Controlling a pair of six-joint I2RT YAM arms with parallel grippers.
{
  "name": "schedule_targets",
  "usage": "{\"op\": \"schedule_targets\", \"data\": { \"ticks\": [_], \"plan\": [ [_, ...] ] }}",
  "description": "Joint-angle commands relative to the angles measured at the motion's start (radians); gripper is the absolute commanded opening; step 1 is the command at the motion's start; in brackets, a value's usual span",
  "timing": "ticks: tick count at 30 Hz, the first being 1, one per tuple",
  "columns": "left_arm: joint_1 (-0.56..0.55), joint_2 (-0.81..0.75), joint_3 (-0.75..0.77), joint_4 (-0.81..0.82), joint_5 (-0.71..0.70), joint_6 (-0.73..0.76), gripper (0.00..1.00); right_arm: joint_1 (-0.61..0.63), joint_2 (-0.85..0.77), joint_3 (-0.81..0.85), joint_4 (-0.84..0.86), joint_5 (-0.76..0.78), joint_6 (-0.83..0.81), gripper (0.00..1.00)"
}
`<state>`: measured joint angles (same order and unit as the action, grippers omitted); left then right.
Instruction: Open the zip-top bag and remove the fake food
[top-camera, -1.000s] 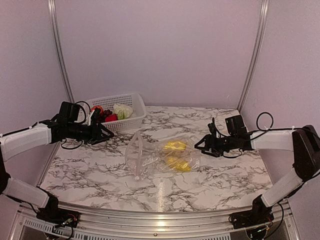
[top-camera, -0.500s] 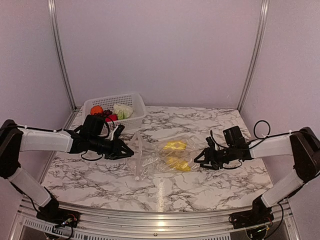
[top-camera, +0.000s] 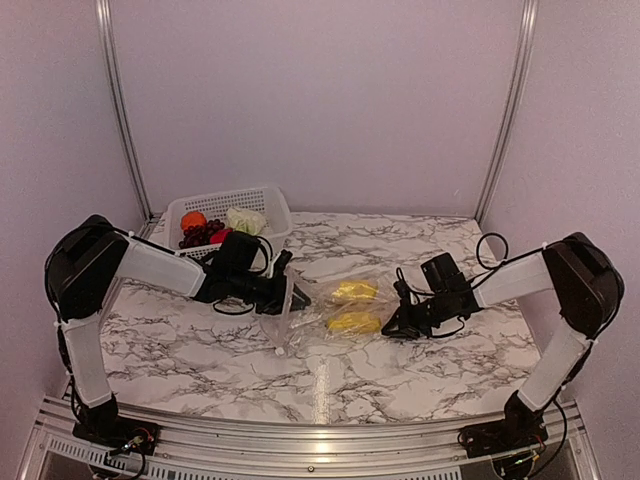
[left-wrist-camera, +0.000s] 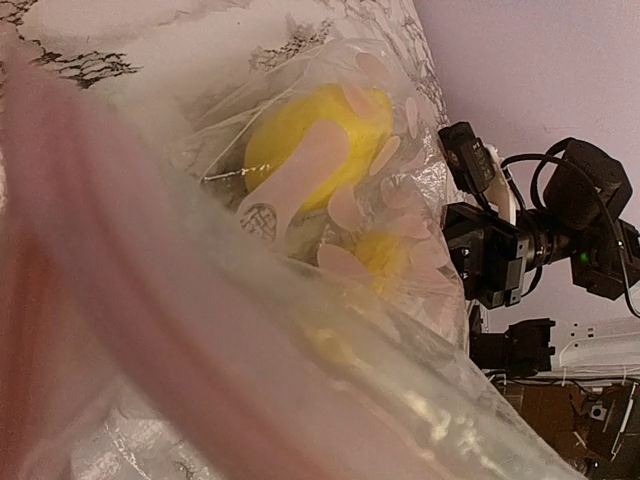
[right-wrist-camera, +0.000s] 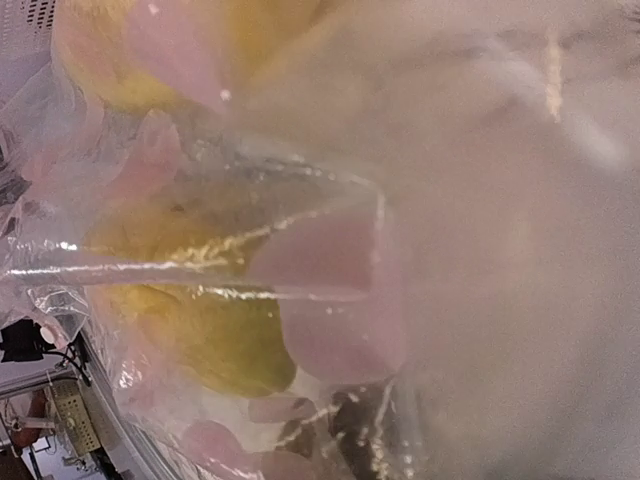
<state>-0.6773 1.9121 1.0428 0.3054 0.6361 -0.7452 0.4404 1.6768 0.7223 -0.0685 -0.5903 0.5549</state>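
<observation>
The clear zip-top bag lies on its side mid-table, with yellow fake food and a second yellow piece inside. My left gripper is at the bag's raised mouth on the left; its jaws are hidden there. My right gripper is shut, pinching the bag's right end. Crinkled plastic of the bag fills the left wrist view, with the yellow food behind it. In the right wrist view the bag is pressed against the lens, yellow food shows through it, and no fingers show.
A white mesh basket stands at the back left, holding an orange piece, dark grapes and a light green cabbage. Metal frame posts rise at both back corners. The right arm shows beyond the bag in the left wrist view.
The left arm has swung right from the basket to the bag's mouth. The right arm has moved left onto the bag's far end and shut there. The bag has bunched up slightly.
</observation>
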Motion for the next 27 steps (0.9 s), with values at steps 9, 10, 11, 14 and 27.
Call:
{"op": "schedule_targets", "data": {
  "ticks": [9,10,11,14,27],
  "plan": [
    [-0.073,0.180,0.111,0.105,0.057,-0.004,0.35,0.039,0.105,0.080,-0.083,0.025,-0.105,0.00],
    [-0.076,0.186,0.114,0.103,0.063,0.000,0.36,0.041,0.107,0.082,-0.082,0.018,-0.107,0.00],
    [-0.079,0.193,0.117,0.103,0.068,0.002,0.37,0.043,0.109,0.084,-0.080,0.011,-0.107,0.00],
    [-0.087,0.217,0.126,0.103,0.083,0.006,0.43,0.047,0.120,0.092,-0.076,-0.002,-0.110,0.00],
    [-0.101,0.106,0.041,0.280,0.233,-0.031,0.14,0.049,0.119,0.101,-0.085,-0.001,-0.113,0.00]
  ]
}}
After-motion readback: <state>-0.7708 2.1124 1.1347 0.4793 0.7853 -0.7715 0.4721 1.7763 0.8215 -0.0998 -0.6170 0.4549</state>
